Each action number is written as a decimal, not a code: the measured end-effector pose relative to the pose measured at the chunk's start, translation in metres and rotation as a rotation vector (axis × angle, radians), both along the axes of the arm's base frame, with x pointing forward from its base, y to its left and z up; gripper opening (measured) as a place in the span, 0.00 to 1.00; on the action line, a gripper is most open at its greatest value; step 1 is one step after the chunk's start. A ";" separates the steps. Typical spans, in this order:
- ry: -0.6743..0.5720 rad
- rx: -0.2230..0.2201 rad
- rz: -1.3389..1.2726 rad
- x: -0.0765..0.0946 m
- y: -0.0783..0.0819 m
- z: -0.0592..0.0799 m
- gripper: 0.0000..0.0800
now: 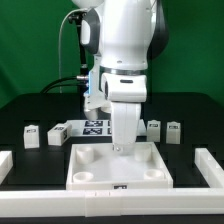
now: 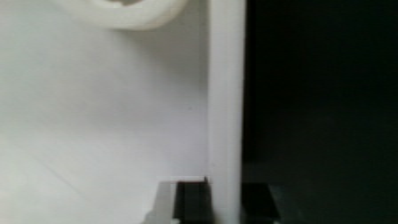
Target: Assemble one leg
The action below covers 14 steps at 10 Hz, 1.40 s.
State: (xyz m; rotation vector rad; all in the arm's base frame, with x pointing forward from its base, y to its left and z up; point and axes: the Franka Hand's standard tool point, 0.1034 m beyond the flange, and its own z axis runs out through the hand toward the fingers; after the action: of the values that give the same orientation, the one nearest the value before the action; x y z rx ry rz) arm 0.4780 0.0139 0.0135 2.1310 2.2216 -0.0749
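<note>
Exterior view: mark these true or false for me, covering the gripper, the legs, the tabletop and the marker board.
1. The gripper is low over the tabletop. True.
2. A leg stands in a tabletop hole. False: the legs in view lie on the black table.
3. Legs lie on both sides of the arm. True.
4. The marker board is nearer the camera than the tabletop. False: it lies beyond it.

We see the white Panda arm (image 1: 122, 45) filling the upper centre of the exterior view, its wrist turned straight down. The gripper (image 1: 121, 147) hangs low at mid-frame, pointing downward. In the wrist view its dark fingertips (image 2: 192, 203) look blurred, and we cannot tell how far apart the jaws stand.
</note>
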 end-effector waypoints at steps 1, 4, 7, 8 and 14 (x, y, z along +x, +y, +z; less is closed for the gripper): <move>-0.004 0.000 -0.020 0.003 0.013 0.001 0.07; -0.012 -0.001 -0.043 0.015 0.043 -0.001 0.07; 0.006 -0.011 -0.039 0.016 0.061 -0.001 0.07; 0.006 -0.011 -0.036 0.015 0.062 -0.001 0.07; 0.006 -0.011 -0.038 0.015 0.061 -0.001 0.70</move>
State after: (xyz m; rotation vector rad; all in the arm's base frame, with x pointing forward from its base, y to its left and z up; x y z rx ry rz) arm 0.4931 0.0748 0.0123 2.1706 2.1794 -0.0954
